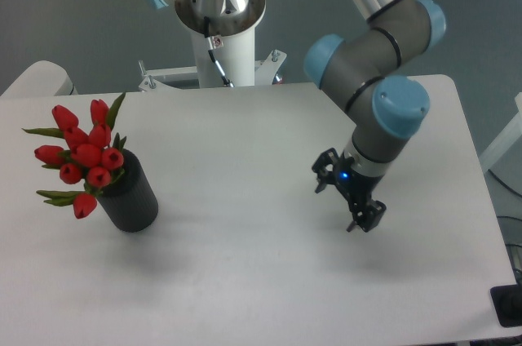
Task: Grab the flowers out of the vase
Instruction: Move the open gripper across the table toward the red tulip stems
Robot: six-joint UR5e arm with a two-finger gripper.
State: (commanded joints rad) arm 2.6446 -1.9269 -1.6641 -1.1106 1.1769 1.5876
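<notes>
My pincer [365, 222] hangs low over the white table [245, 281], out at about four o'clock from the middle of it. It is dark and small in this view, so I cannot tell if my two fingers are apart or together. I can see nothing held in them. The flowers [81, 158] are far away from me, over at nine o'clock on the table. They are red tulip buds with thin green leaves, and they stand in the vase [130, 199], a dark round pot. The bunch leans out of the pot's mouth toward ten o'clock, with one bud drooping low on the left side. I think the flowers will be very light. The buds look soft and easy to squash, and the leaves would bend or tear. So I should not pinch the red tops. The best place to hold is the bunch of stems, just above the rim of the pot, where they sit close together. The vase may tip or slide if I tug sideways, so I think pulling along the lean is safest. I am already moving.
</notes>
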